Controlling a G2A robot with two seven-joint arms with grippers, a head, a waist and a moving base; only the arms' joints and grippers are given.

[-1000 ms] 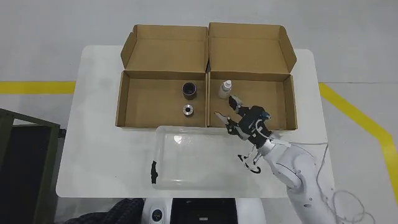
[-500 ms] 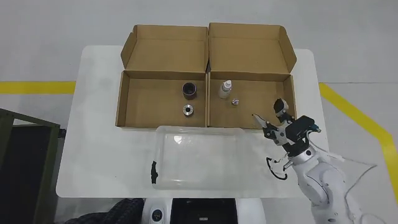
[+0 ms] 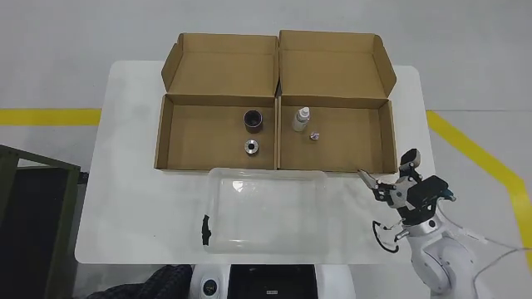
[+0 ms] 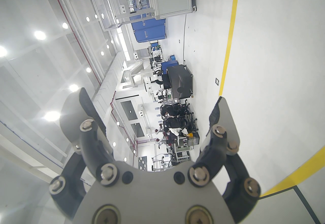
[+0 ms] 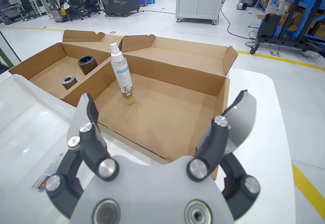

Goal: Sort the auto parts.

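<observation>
The right gripper (image 5: 165,98) hangs empty, fingers spread wide, just outside the near wall of the right cardboard box (image 5: 177,118); ahead of it on that box's floor stands a small brass fitting (image 5: 127,96), just beside a spray bottle (image 5: 121,67). Farther off (in the left cardboard box (image 5: 48,67)) sit a dark sleeve (image 5: 87,64) and a metal ring (image 5: 68,82). The left gripper (image 4: 152,95) is likewise spread wide, holding nothing.

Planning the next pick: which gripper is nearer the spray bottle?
Right. The right gripper sits open just outside the box holding the spray bottle; the left gripper points off into the room.
</observation>
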